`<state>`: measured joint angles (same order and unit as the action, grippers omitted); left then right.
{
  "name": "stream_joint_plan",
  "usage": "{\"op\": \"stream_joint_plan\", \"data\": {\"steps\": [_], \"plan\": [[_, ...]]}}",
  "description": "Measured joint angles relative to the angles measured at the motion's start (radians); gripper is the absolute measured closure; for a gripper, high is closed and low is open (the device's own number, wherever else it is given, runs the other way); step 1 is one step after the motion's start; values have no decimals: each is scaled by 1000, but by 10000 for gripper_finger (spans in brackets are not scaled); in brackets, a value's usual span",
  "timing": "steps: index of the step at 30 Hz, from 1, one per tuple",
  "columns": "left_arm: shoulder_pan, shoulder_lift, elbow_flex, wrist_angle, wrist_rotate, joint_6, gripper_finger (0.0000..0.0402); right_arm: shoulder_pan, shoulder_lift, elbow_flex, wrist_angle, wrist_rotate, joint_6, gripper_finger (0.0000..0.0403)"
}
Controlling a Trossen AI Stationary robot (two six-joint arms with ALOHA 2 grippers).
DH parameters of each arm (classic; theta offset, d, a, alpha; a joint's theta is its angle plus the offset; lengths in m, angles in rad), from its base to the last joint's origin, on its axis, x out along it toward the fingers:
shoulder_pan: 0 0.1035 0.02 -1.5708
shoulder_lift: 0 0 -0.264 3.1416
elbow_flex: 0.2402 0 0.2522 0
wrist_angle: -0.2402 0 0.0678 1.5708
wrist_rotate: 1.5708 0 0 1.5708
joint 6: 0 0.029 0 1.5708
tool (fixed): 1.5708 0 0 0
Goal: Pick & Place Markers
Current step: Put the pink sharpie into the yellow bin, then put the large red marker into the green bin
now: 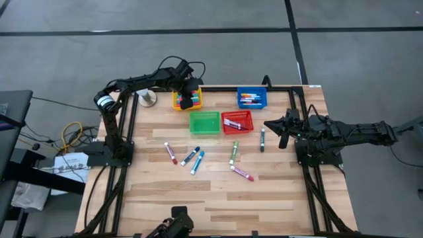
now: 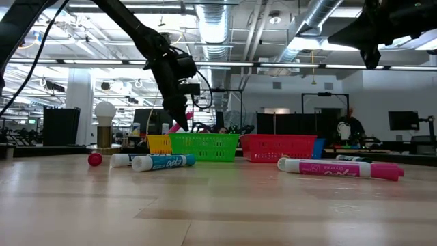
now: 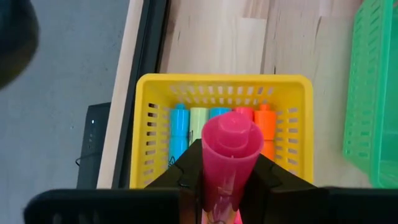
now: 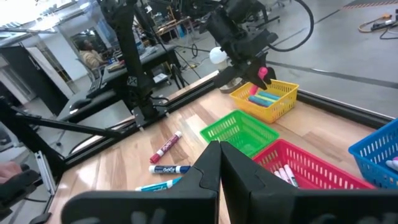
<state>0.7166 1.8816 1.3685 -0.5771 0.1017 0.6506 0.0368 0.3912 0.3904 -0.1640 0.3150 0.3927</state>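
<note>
Now, at about eleven o'clock on the table, the left gripper [image 1: 188,96] hangs over the yellow basket [image 3: 148,124], its fingers clamped on a pink marker [image 3: 229,149] that points down toward the blue, green and orange ones already lying side by side inside. Moving toward twelve o'clock, the green basket [image 1: 204,122] looks empty, the red basket [image 1: 237,121] beside it holds a few markers, and the blue basket [image 1: 252,98] behind holds a few more. Around the centre, loose markers [image 1: 195,158] lie scattered on the wood: a red one, two blue ones, a green one, a pink one and a dark one nearer three o'clock. Over there the right gripper [image 1: 280,125] waits with its fingers closed on nothing.

These pens look light, stiff and smooth, so I reckon a squeeze across the middle of the barrel holds best; pinched near an end, one would likely swing or slip.
</note>
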Motion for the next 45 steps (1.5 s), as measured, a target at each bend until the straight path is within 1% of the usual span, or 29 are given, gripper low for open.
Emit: {"op": "stream_joint_plan", "data": {"steps": [4,11,16,22,29,36,39,41,45], "plan": [[0,9,0,3,1,0,345,0,0,0,0,0,0,403],[1,76,-1,1,0,0,343,0,0,0,7,0,1,403],[2,82,-1,18,-4,0,338,0,0,0,23,0,1,403],[2,82,-1,63,-4,0,324,0,0,0,23,0,1,403],[2,82,-1,72,-4,0,308,0,0,0,23,0,0,403],[0,82,-1,77,-11,0,276,0,0,0,23,0,0,403],[-10,59,-1,77,-80,-6,264,0,0,0,23,0,0,403],[-21,22,-1,78,-109,-29,260,0,0,0,23,0,0,403],[-60,-81,-1,81,-84,-170,260,0,0,0,26,0,0,403]]}}
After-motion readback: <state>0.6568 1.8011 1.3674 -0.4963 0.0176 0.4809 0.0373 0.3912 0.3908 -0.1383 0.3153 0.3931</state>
